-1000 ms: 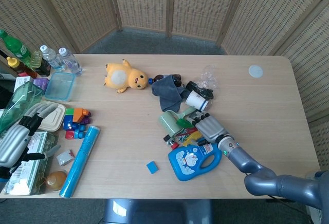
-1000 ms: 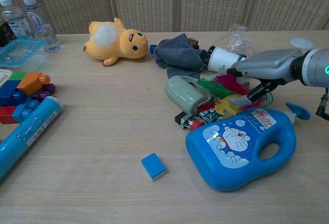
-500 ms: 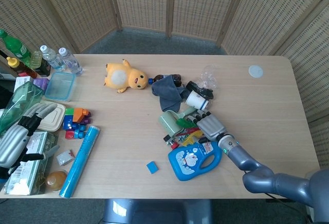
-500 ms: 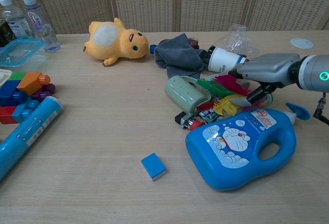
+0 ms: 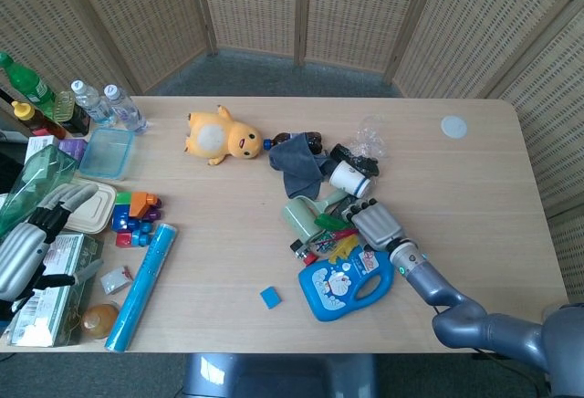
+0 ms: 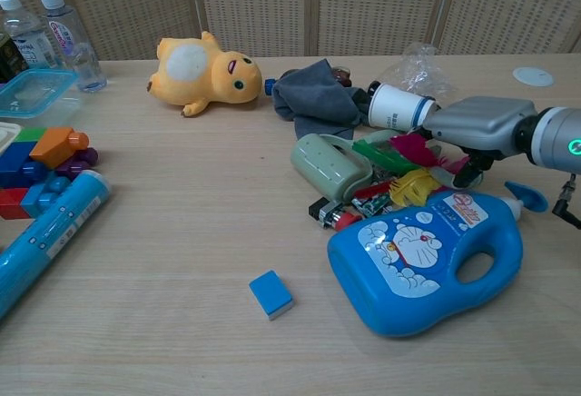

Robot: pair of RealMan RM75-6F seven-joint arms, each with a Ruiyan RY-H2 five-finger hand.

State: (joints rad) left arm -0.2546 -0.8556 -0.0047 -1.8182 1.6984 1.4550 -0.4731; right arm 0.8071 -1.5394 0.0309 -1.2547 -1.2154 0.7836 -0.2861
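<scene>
Right hand (image 6: 477, 128) lies flat over the bunch of colored feathers (image 6: 413, 164), fingers curled onto it, though a firm hold cannot be made out. That bunch sits mid-tabletop, between the green cup (image 6: 329, 165) and blue bottle (image 6: 425, 258). Feathers look light, soft, crushable; best pinched at the base.

**Right hand draws back, feathers shift**

The right hand (image 6: 472, 125) pulls back and rightward along the table, fingers curling under. The colourful feather toy (image 6: 408, 162) beneath it shifts toward the blue detergent bottle (image 6: 427, 260), its yellow part now touching the bottle's edge.
</scene>
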